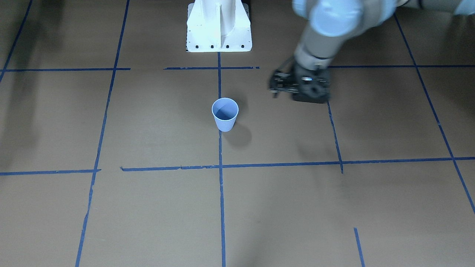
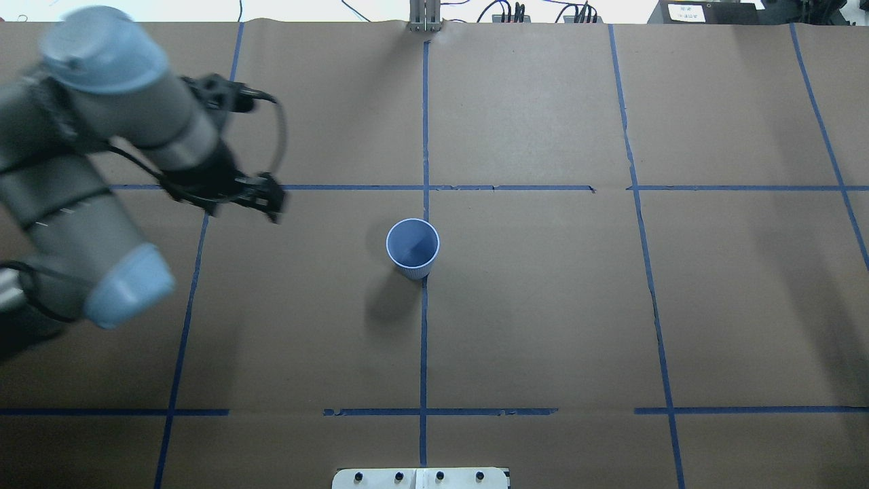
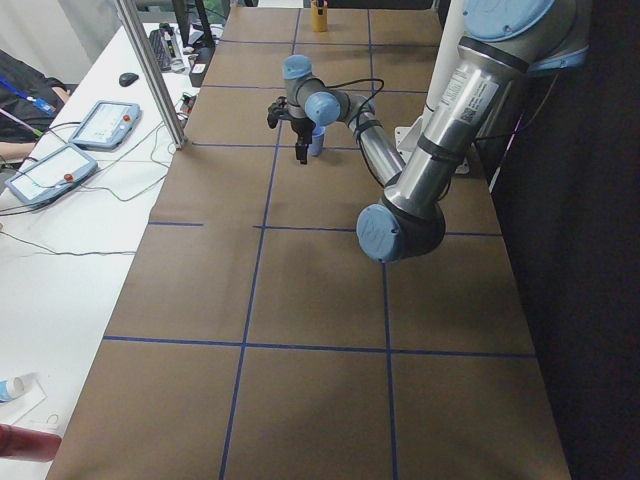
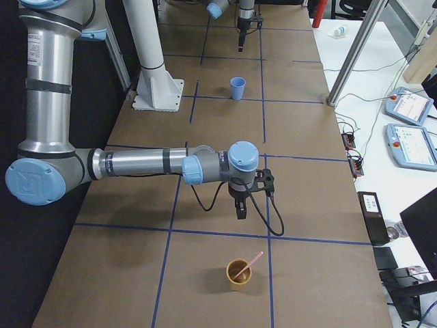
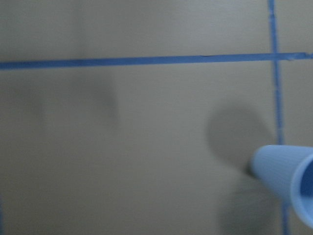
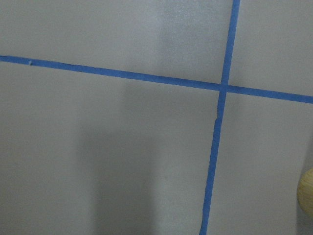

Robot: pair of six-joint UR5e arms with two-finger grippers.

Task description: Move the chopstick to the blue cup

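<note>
The blue cup [image 2: 412, 248] stood upright and empty, and the chopstick [image 4: 250, 264] was well apart from it, leaning in a tan cup [image 4: 238, 275] toward the robot's right end of the table. The right gripper [image 4: 240, 213] hung pointing down between the blue cup and the tan cup, nearer the latter. The only view that showed it was a side one, so I could not tell whether its fingers were apart or together. The left gripper [image 2: 275, 213] hovered near the blue cup on the robot's left, its fingers seemingly pressed together on nothing. The risks I judged likeliest: the thin, leaning stick could twist or slip in a pinch, or drag the light tan cup over as it lifted. At the blue cup, a tilted stick could catch the rim and topple it.
</note>
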